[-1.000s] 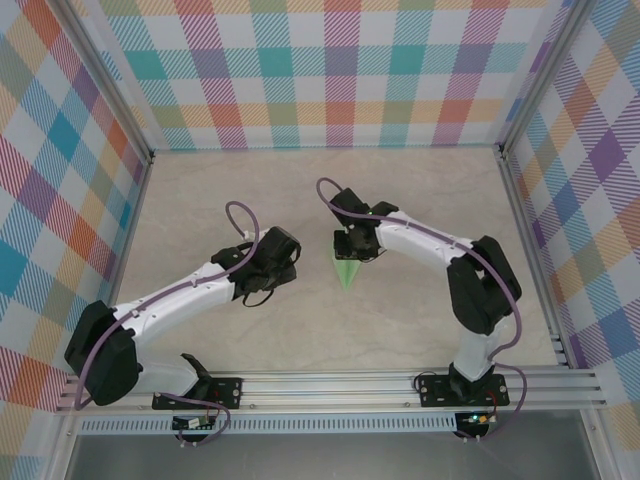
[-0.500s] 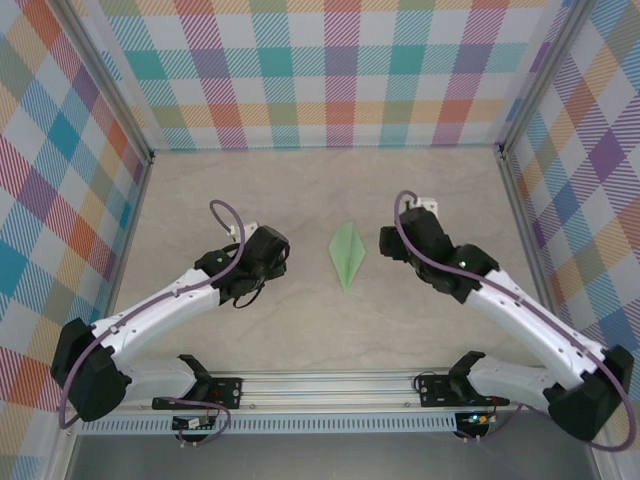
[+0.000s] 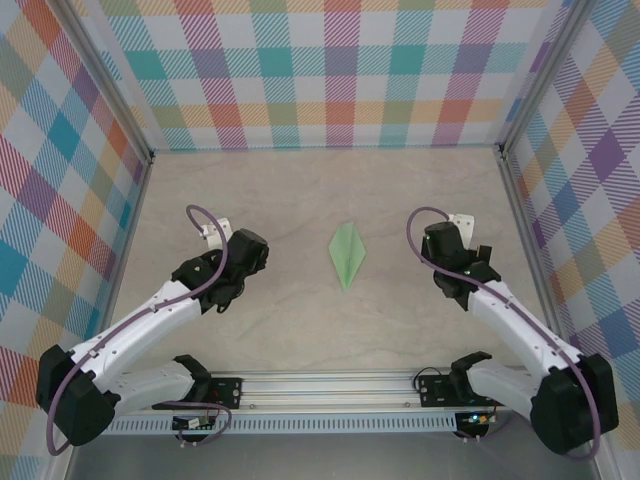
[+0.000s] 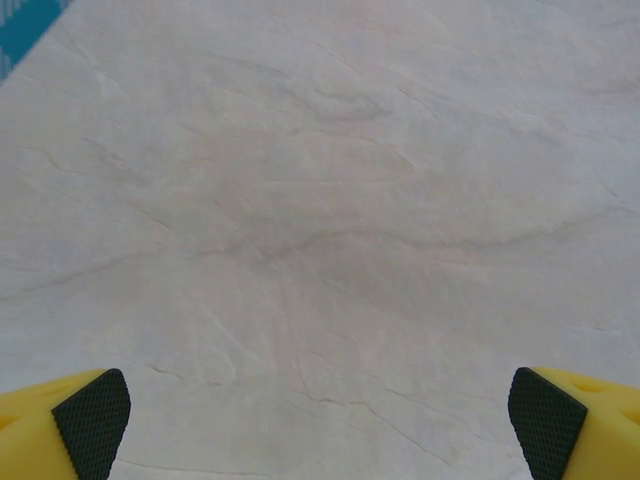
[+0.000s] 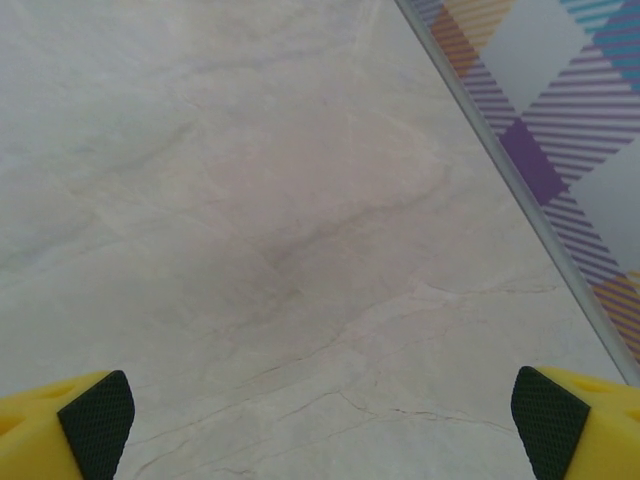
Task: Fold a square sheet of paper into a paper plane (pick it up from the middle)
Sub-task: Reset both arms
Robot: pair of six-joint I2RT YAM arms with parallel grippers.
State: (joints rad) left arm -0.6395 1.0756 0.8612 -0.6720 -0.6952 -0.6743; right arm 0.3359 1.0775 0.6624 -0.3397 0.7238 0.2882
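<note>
While lying flat on the marbled table (image 3: 300, 190), reads as the paper plane (image 3: 347, 255): pale green, kite-shaped, sharper tip toward the arm bases. Sits between the two arms, well apart from the left gripper (image 4: 320, 425), spread fully wide with nothing between its pads (image 4: 92, 420), and from the right gripper (image 5: 325, 425), equally wide, empty, near the checked wall (image 5: 560, 130)

Bright diffuse light, soft faint shadows, sharp focus
</note>
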